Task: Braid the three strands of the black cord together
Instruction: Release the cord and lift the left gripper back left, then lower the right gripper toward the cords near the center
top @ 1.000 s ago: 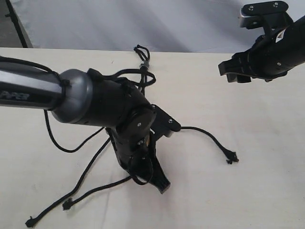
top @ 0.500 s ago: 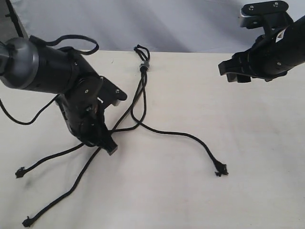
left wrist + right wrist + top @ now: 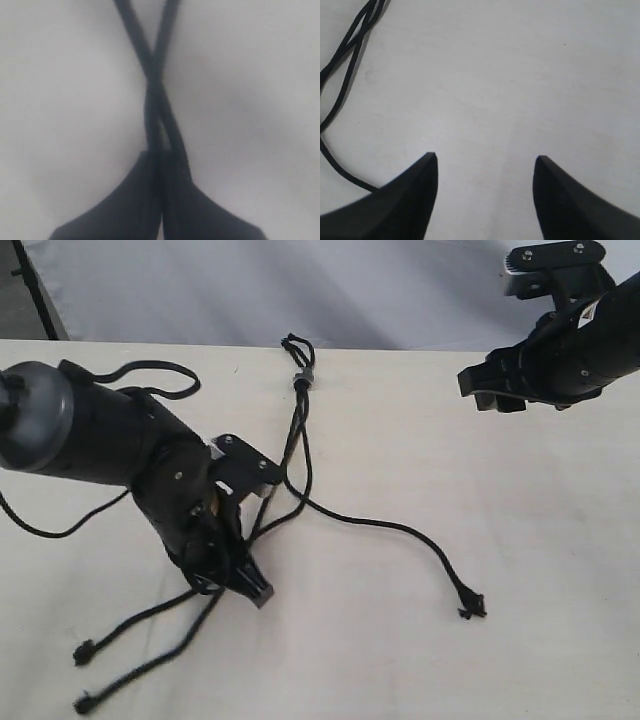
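Observation:
The black cord lies on the pale table (image 3: 540, 560), its small knot (image 3: 301, 379) and short loop (image 3: 296, 343) near the far edge. Two of the three strands (image 3: 150, 615) run under my left arm, through my left gripper (image 3: 247, 585), and end in frayed knots at the front left. In the left wrist view these two strands (image 3: 156, 75) cross and enter my left gripper (image 3: 161, 152), which is shut on them. The third strand (image 3: 400, 528) curves right to its knot (image 3: 468, 608). High at the right, my right gripper (image 3: 497, 397) hangs open and holds nothing; its wrist view (image 3: 486, 157) shows strands (image 3: 350, 45) off to one side.
A glossy black cable (image 3: 150, 370) loops off the left arm, and another (image 3: 50, 525) droops onto the table at the left. A white backdrop (image 3: 300, 290) rises behind the table's far edge. A dark post (image 3: 38, 290) stands at the back left.
My left gripper swung left, then came back right and toward the front, dragging two strands; their knotted ends now lie closer in. The third strand's end shifted slightly. The right arm stayed still.

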